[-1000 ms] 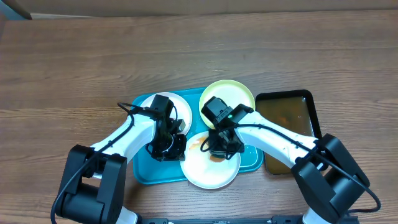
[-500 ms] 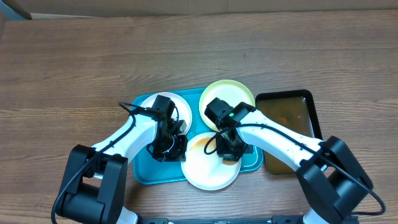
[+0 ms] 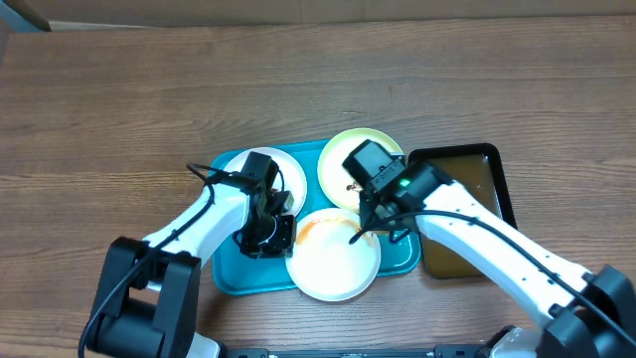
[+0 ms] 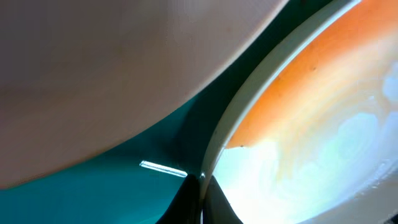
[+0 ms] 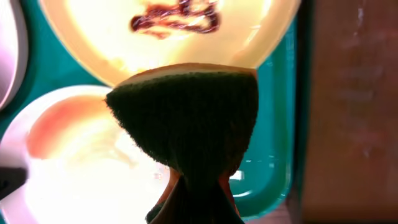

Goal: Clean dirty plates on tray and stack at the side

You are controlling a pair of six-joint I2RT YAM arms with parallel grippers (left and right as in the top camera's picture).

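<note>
1. At the left rim of the front white plate (image 3: 333, 267), your left gripper (image 3: 268, 234) has its jaws closed on that rim. In the left wrist view the dark fingertips (image 4: 185, 208) meet where the plate's edge runs in between them.
2. Your right gripper (image 3: 376, 221) is clamped tight on a sponge (image 5: 186, 118), pinching it at its narrow end so the wide part fans out ahead of the fingers. It hangs over the far right part of the front white plate. The sponge does not touch the plate.
3. The sponge has a rough, dark green scouring face, with an orange-yellow foam layer showing along its top edge.
4. The tray (image 3: 227, 273) is glossy turquoise plastic, rectangular with rounded corners and a raised rim. It lies on the wood-grain table (image 3: 119, 99), and all three plates sit on it.
5. The front white plate is round, smooth and wet-looking, with a faint orange smear toward its left side.
6. The rear white plate (image 3: 288, 169) lies at the tray's back left, partly under your left arm.
7. The green-rimmed plate (image 3: 343, 159) at the back right carries a dark brown smear at its centre.
8. A black tray (image 3: 467, 189) of brownish water stands just beside the turquoise tray's right edge.
</note>
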